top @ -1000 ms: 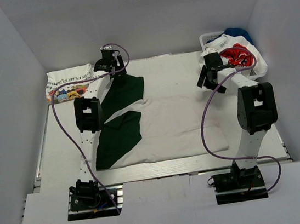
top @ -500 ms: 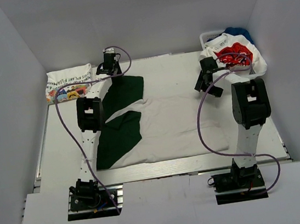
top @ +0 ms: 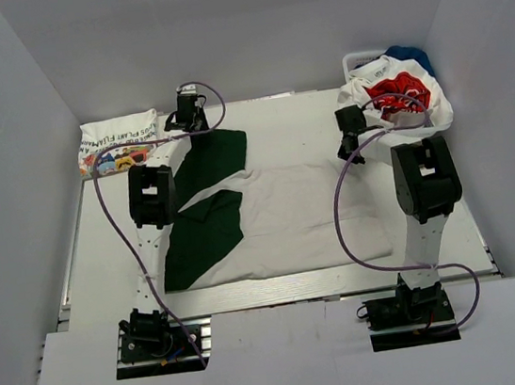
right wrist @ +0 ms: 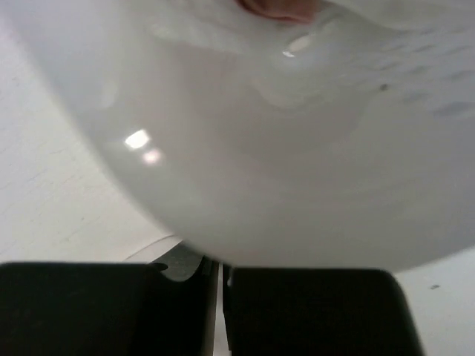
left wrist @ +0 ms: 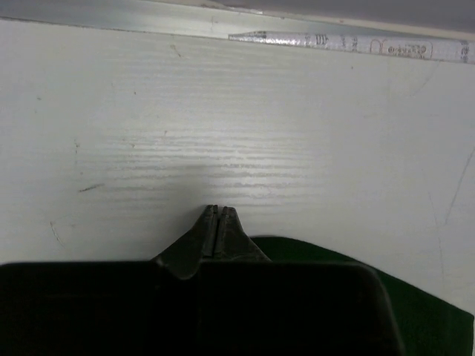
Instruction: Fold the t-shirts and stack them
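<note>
Wrist detail lost overhead: left gripper (left wrist: 217,211) closed at smooth green edge of t-shirt (top: 280,218). Right gripper (right wrist: 220,271) closed off its far corner, facing glossy curved basket (right wrist: 297,148).

One overhead, two close wrist views.

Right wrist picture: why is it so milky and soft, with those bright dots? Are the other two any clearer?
Right wrist view: a glossy white surface sits too close to focus, and the dots are glare off it; left wrist view: the table shows crisp grain, with a soft shadow ahead of the shut left claw; top view: evenly lit, sharp, only faint shadows.
</note>
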You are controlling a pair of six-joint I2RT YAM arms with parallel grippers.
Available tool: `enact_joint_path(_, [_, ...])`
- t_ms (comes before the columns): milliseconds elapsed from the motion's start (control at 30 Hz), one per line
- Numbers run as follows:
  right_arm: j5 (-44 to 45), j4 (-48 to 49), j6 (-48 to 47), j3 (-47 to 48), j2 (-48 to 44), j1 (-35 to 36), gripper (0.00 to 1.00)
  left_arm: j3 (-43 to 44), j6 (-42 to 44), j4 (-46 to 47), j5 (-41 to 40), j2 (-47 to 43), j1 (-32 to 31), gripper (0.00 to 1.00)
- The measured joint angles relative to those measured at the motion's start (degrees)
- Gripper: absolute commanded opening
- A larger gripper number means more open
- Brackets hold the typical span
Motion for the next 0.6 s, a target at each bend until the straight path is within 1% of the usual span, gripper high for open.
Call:
enact_joint_path(100, [-0.8, 3.7, -0.9, -2.0, -0.5, 1.3, 0.0, -4.7, 0.5, 0.5, 0.3, -3.0, -0.1, 0.0])
enact_joint_path(233, [-2.2, 8.3, -3.7, -5.5, -2.6, 2.1, 0.0, -13.9, 0.9, 1.4, 0.4, -9.2, -0.4, 0.0])
enact_joint_path(400, [-2.4, 12.5, -7.5, -9.4, -6.8, 3.5, 0.0, -26.9, 1.1, 3.8, 0.4, -20.2, -0.6, 0.0])
enact_joint_path(600, [-1.9, 15.9, -9.8, -14.4, -14.2, 5.3, 0.0, -43.2, 1.6, 9.9, 0.3, -36.2, -1.1, 0.0])
